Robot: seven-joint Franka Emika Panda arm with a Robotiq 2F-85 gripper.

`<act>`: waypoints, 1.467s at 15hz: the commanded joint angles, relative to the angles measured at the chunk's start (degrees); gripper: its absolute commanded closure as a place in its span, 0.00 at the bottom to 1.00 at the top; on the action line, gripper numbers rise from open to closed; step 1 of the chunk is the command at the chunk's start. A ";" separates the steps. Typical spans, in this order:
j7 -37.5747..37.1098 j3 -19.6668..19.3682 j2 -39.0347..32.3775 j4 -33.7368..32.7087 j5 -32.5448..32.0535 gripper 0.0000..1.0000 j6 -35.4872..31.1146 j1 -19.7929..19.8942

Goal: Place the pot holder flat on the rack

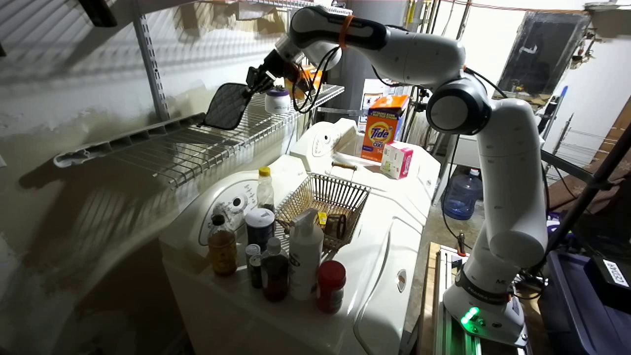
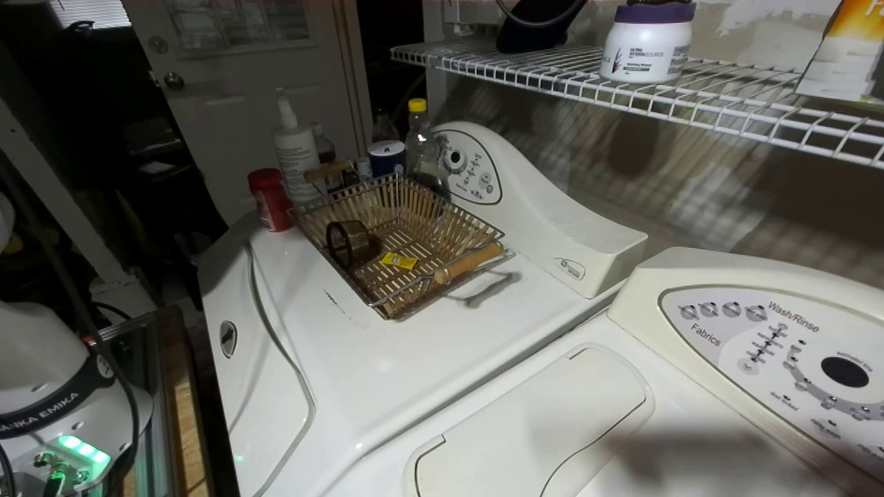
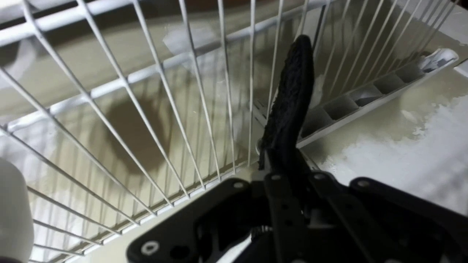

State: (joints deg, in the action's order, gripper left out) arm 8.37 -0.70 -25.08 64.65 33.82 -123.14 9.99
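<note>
Jaws clamped on tilted pot holder, rack beneath, bearing purple-lidded jar and orange package

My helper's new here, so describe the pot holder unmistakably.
Follow the white robot arm to its black gripper, by the long wire rack. Pinched there is the pot holder, a dark grey pad tilted rather than lying flat. Its dark, quilted face sets it apart from the smooth white, purple-lidded jar nearby.
</note>
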 commanded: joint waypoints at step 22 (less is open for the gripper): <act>-17.16 -9.62 2.08 5.28 -27.20 0.32 -3.71 -8.35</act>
State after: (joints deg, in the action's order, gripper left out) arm -6.50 -9.28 -25.36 67.59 9.32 -127.07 3.39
